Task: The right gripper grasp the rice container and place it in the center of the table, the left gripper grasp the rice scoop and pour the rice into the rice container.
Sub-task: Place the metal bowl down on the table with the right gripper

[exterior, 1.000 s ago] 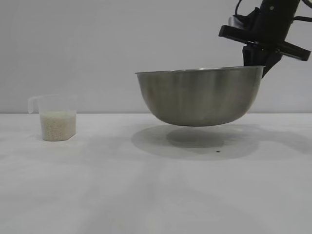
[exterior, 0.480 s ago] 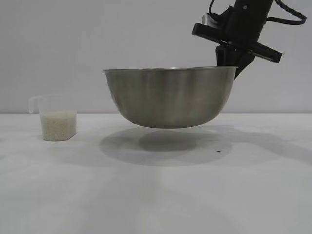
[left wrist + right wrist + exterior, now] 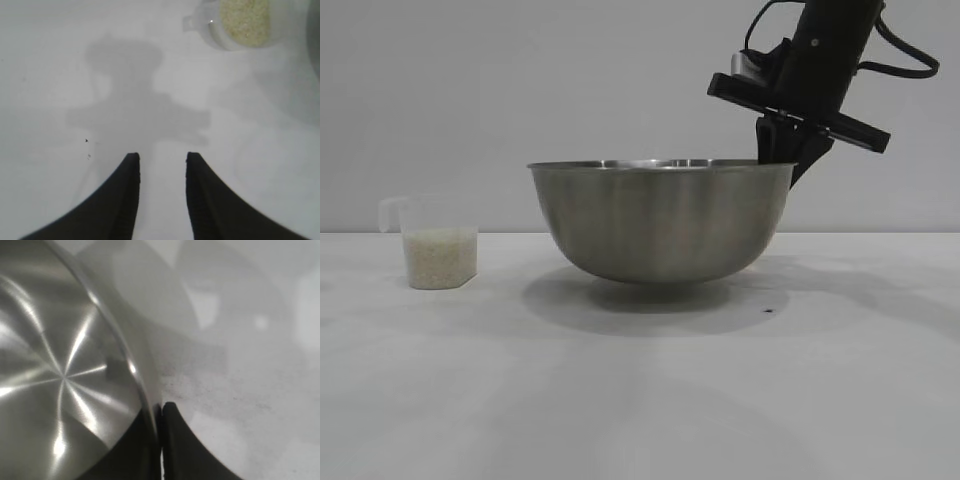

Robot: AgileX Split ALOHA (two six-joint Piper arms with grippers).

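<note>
Pinching rice container (image 3: pixel 660 220) rim: right gripper (image 3: pixel 778 160) fingers | left gripper (image 3: pixel 162 165) fingers spread, empty | no writing

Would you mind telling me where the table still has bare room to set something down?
The table is bare across its whole near strip, and between the rice scoop and the rice container. The middle is taken by the container, its rim pinched by the right gripper. The left gripper hangs open over bare surface.

Black arm (image 3: pixel 825 60), smooth tapered fingers (image 3: pixel 120 200).
</note>
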